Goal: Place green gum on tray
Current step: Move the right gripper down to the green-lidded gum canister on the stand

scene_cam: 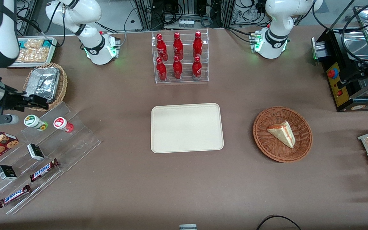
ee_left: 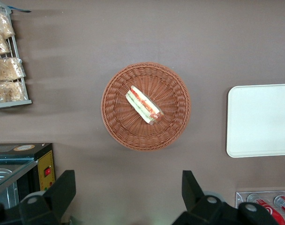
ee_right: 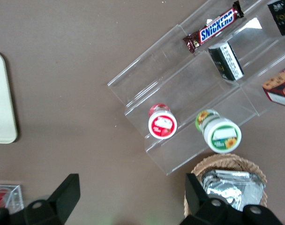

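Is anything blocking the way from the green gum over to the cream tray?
Mostly clear. The green gum stands on the clear stepped rack, with the red gum right beside it toward the tray. The open claw hovers near the gum.

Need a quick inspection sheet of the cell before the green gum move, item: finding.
Surface: brown table, flat, no spills seen.
Job's things: green gum upright on clear stepped rack, beside red gum; tray bare, mid-table.
Clutter: Snickers bars, cola bottles, sandwich in wicker basket, foil basket.
Grippers: gripper open, above the rack near the gums, holding nothing.
Cables: one loop at the table edge nearest the camera.
Surroundings: black machine at the parked arm's end.
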Robot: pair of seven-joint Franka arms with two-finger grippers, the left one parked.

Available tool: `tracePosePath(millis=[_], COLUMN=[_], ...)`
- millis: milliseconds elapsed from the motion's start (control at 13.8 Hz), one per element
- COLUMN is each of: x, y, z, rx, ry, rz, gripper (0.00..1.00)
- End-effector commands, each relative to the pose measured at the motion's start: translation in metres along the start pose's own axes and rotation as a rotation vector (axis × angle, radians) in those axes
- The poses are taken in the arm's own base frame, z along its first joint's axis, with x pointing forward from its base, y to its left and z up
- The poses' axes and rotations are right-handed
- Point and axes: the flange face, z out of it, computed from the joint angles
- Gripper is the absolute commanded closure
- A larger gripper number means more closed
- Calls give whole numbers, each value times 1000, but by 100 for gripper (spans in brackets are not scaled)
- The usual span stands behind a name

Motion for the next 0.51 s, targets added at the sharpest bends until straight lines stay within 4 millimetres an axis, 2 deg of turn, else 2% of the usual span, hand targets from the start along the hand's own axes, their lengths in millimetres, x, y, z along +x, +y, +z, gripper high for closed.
tracePosePath(millis=[0,145,362,434], x=[-2,-4,-8,-9], y=[13,30,56,62], z=[21,37,63,66], rx=[-9,-3,-8,-14], ry=[16,30,49,64], rz=[-55,-119,-307,-348], gripper=[0,0,0,0])
